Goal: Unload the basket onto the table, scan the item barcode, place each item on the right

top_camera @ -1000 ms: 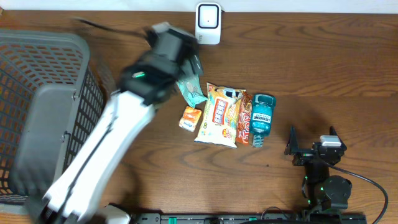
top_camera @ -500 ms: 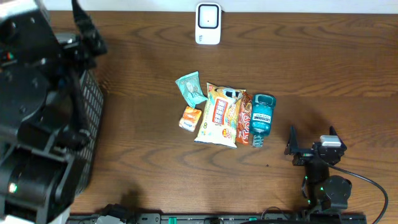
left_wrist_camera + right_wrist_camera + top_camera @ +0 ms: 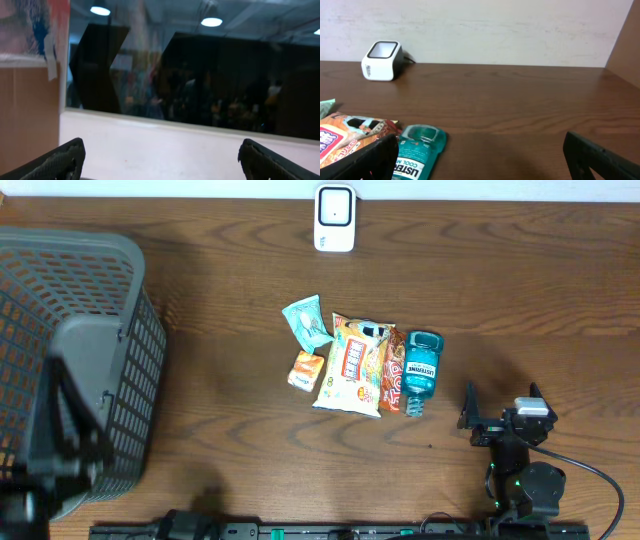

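Several items lie in a row mid-table: a teal packet (image 3: 307, 321), a small orange packet (image 3: 305, 370), a large snack bag (image 3: 352, 363), a red-brown bar (image 3: 393, 383) and a teal mouthwash bottle (image 3: 421, 370) (image 3: 417, 150). The white barcode scanner (image 3: 333, 218) (image 3: 381, 60) stands at the far edge. My right gripper (image 3: 502, 402) (image 3: 480, 145) rests open and empty to the right of the bottle. My left gripper (image 3: 160, 150) is open and empty, its camera facing a wall and a window. The left arm (image 3: 60, 450) shows as a dark blur over the basket.
A grey mesh basket (image 3: 120, 300) fills the table's left side. Bare wood lies between the basket and the items, and to the right of the bottle. A pale wall (image 3: 495, 30) runs behind the scanner.
The left arm swung from above the teal packet back to the left and now sits high over the basket. The items and the right arm have not moved.
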You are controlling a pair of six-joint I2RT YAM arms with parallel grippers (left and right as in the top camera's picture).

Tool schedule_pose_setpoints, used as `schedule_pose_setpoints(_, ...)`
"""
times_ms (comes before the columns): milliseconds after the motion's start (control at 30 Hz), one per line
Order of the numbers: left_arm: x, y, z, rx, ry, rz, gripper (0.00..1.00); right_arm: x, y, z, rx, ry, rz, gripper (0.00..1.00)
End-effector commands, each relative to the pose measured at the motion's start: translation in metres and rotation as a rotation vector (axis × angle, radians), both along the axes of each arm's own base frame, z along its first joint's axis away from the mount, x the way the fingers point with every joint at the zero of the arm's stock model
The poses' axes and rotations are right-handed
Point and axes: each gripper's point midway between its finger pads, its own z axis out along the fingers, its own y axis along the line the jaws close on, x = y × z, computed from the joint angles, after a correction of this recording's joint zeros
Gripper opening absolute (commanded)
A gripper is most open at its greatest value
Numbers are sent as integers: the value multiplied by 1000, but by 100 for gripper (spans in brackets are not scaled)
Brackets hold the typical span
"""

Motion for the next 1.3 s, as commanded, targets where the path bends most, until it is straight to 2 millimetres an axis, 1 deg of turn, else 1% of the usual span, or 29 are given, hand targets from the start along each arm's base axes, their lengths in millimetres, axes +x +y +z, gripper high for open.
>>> schedule_pose_setpoints(0,-5,-15,-21,-15,7,-77,98,0,-2,-1,-12,3,-7,99)
schedule_pose_setpoints(167,-35,-9,-44,-96,-51,-28,98,0,-2,-1,-12,3,-7,99)
schedule_pose_setpoints(233,-49,-14,-45,-109,-93,-76,98,0,-2,-1,-12,3,-7,99)
schedule_pose_setpoints(367,-83,-30,-45,-75,-166,-175,98,0,-2,-1,-12,3,-7,99)
schedule_pose_setpoints(500,-110,-34,-50,-58,-229,-202,98,0,-2,-1,-12,3,-7,99)
schedule_pose_setpoints(633,-122,-34,-59,-55,-260,-203,98,0,-2,-1,-12,3,-7,99)
schedule_pose_setpoints(733,-121,-34,-64,-55,-253,-200,98,0,-2,-1,-12,3,-7,99)
schedule_pose_setpoints(800,-119,-34,-65,-58,-250,-200,98,0,3,-1,15,1,19,99)
schedule_pose_setpoints(867,-120,-34,-63,-57,-257,-200,98,0,12,0,152,-3,60,99)
schedule_pose_setpoints(933,-126,-34,-54,-54,-300,-198,98,-1,24,1,372,5,112,99)
schedule_pose_setpoints(1000,-134,-34,-45,-49,-350,-199,98,-5,47,4,623,47,225,99)
schedule_pose_setpoints(1033,-137,-33,-40,-46,-376,-200,98,-8,59,7,723,74,293,99)
schedule_pose_setpoints(1067,-141,-33,-35,-44,-401,-200,98,-11,68,8,797,102,336,99)
schedule_pose_setpoints(1167,-147,-33,-29,-41,-436,-200,98,-14,76,9,969,152,363,99)
schedule_pose_setpoints(1200,-146,-32,-29,-44,-436,-195,98,-17,82,9,1032,182,388,99)
schedule_pose_setpoints(1233,-145,-32,-30,-45,-427,-194,98,-20,88,11,1053,200,425,99)
schedule_pose_setpoints(1267,-140,-32,-35,-47,-403,-194,98,-23,93,17,1021,191,476,99)
